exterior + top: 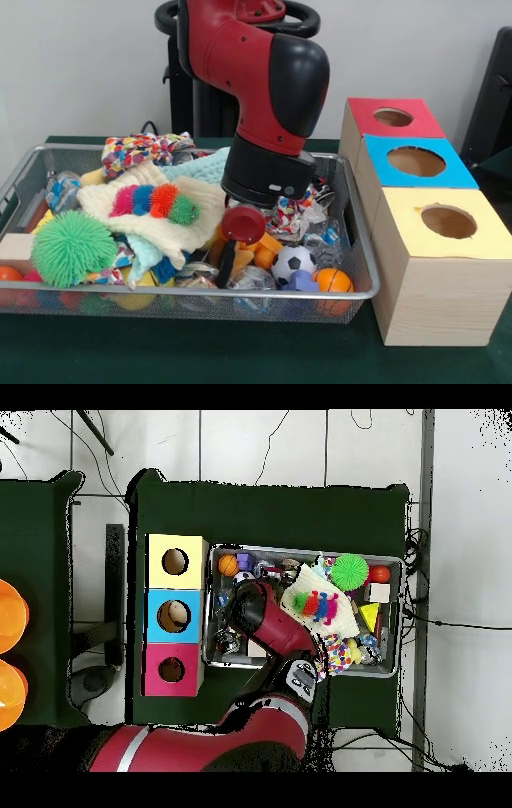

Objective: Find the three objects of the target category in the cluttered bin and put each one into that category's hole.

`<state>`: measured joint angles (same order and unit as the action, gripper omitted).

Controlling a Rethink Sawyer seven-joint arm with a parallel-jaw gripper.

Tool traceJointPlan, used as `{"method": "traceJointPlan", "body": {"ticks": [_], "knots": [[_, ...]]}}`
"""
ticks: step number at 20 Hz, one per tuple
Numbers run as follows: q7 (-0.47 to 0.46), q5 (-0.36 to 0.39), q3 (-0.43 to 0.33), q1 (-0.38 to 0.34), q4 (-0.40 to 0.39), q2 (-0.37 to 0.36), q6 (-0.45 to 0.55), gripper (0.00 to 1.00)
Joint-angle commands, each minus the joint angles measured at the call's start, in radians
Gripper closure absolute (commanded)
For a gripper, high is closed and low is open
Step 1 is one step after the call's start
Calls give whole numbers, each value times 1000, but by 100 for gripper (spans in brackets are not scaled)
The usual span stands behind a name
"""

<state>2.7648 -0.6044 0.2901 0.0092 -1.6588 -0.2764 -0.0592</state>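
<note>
A wire mesh bin (184, 294) holds a heap of toys and cloths. My gripper (234, 254) reaches down into the bin's middle, among orange pieces (264, 252), just left of a small soccer ball (293, 262). A red round part (243, 224) sits under the wrist. Clutter hides the gripper's state. In the overhead view the arm (265, 619) covers the gripper. Three boxes with holes stand beside the bin: red (392, 118), blue (416, 162) and yellow (448, 222). From above they are yellow (176, 562), blue (174, 616) and red (171, 670).
A green spiky ball (72, 246) lies front left. A striped fuzzy caterpillar (156, 200) rests on a cream knit cloth. An orange basketball (332, 280) and a blue-purple piece (302, 281) sit at the front right, with crinkly wrappers (308, 216) behind.
</note>
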Motion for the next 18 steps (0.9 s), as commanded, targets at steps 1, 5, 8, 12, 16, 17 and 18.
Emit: {"method": "traceJointPlan", "body": {"ticks": [1,5,8,12,16,17,18], "knots": [[203,-28,-126,-8,-155,15,16,0],[201,-33,-117,10,-169,-5,38,0],[196,-37,-113,22,-175,-17,51,0],[181,-28,-106,36,-180,-29,45,0],[159,-4,-116,28,-184,-41,39,0],[154,-1,-116,28,-183,-42,40,0],[151,3,-122,24,-185,-45,37,0]]}}
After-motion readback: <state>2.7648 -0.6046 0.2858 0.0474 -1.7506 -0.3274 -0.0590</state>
